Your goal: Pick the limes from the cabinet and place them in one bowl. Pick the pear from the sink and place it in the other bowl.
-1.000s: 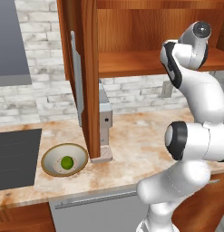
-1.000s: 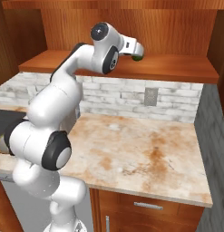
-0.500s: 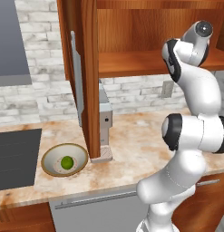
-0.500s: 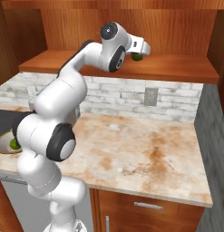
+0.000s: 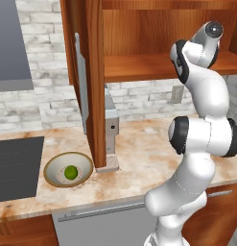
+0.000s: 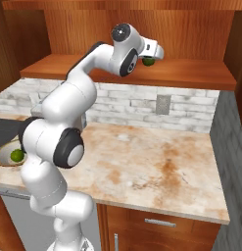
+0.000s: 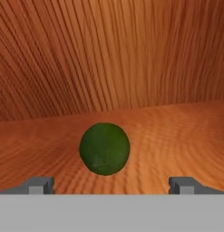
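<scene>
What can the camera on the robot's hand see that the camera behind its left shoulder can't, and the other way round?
The hand view alone shows a dark green lime sitting on the cabinet shelf, centred between the wide-open jaws of the gripper. The left base view alone shows the cream bowl on the counter with another lime in it, plus the tall cabinet door. Both views share the reddish wood of the cabinet's shelf.
</scene>
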Available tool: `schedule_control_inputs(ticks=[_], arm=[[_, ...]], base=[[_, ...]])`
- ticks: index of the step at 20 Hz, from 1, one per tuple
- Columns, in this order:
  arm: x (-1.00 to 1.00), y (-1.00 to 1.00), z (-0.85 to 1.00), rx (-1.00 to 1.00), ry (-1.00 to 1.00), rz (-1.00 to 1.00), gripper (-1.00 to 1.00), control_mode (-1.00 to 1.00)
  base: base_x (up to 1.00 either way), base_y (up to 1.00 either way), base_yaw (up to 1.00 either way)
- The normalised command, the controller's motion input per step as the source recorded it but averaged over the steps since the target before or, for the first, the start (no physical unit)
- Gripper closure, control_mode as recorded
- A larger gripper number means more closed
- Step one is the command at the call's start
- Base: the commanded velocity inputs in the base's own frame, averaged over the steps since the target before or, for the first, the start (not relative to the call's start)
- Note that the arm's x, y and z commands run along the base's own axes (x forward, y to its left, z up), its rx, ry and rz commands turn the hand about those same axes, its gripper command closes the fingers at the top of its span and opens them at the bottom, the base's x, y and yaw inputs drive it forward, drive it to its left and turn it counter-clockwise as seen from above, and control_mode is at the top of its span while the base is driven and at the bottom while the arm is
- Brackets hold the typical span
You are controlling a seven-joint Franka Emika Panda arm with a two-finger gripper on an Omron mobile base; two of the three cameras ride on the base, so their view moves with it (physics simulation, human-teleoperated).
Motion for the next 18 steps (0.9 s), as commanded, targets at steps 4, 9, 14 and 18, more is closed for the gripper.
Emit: schedule_control_inputs(ticks=[4, 9, 14, 18], arm=[[0.14, 0.0, -0.09, 0.0, 0.05, 0.0, -1.0, -1.0], [0.21, -0.01, -0.07, 0.0, 0.04, 0.0, -1.0, -1.0], [0.26, -0.09, -0.02, 0.0, 0.04, 0.0, -1.0, -1.0], [0.26, -0.16, 0.0, 0.0, 0.02, 0.0, -1.0, -1.0]], base=[[0.0, 0.0, 0.0], [0.0, 0.0, 0.0], [0.0, 0.0, 0.0], [0.0, 0.0, 0.0]])
